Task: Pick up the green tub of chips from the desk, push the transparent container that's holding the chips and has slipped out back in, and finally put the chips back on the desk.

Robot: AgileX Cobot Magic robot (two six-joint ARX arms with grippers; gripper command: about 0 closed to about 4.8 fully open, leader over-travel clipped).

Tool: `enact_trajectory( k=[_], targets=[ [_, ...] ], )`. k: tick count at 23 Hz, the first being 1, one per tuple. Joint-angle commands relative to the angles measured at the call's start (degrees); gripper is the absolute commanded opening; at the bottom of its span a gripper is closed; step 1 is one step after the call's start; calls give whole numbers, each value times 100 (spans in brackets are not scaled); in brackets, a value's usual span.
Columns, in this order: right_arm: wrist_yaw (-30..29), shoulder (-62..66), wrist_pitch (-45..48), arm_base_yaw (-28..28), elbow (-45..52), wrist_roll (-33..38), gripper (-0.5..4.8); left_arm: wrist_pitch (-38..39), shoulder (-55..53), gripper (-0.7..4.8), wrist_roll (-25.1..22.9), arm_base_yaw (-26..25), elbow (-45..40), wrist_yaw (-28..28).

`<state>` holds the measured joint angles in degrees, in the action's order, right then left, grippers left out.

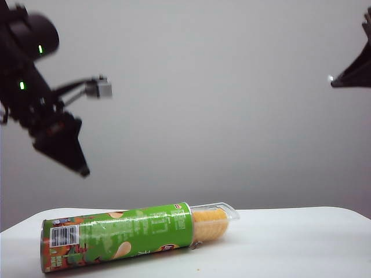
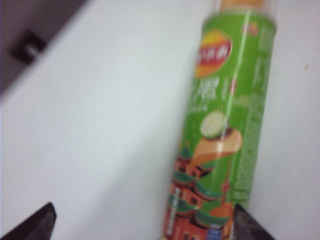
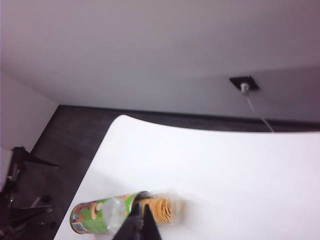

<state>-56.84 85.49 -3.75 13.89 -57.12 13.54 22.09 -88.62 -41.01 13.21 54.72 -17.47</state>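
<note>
On the desk point(image 1: 301, 231) lies the green tub of chips point(image 1: 116, 236), transparent container point(image 1: 223, 211) poking out w/ chips point(image 1: 210, 225) showing. Left gripper point(image 2: 145, 222) hangs above, fingers apart; right gripper point(image 3: 141, 227) pinched together, well off. Pickup not begun — left needs to drop & straddle the tub.

Green tub of chips point(image 1: 116, 236) lying sideways on desk point(image 1: 290, 243), below left gripper point(image 2: 145, 225); transparent container point(image 1: 217, 220) with chips point(image 1: 210, 225) protruding from open end.
</note>
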Motion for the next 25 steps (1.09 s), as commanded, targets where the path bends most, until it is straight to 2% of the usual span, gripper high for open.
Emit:
enact_trajectory(
  k=[1,11,15,19,20,22,23,25],
  targets=[
    [-92,223,114,-55,-24,-48,-5,-13,-387,479,212,33,11,-162],
    [-348,774,98,-74,-17,-157,-5,-234,-1663,479,50,149,13,-103],
    [-343,938,101,-81,-17,-162,-5,-496,-1998,479,57,267,11,227],
    [-332,1043,101,-140,-15,-166,-5,-636,-2031,472,-107,345,11,162],
    [-330,1043,96,-142,-15,-166,-5,-645,-2031,456,-144,354,11,181],
    [-323,1051,101,-144,-15,-166,-5,-658,-2028,384,-205,356,11,181],
    [-308,1051,101,-142,-15,-168,-5,-654,-2028,309,-208,354,11,181],
    [-306,1051,101,-140,-15,-179,-5,-669,-2028,259,-208,356,11,179]
  ],
)
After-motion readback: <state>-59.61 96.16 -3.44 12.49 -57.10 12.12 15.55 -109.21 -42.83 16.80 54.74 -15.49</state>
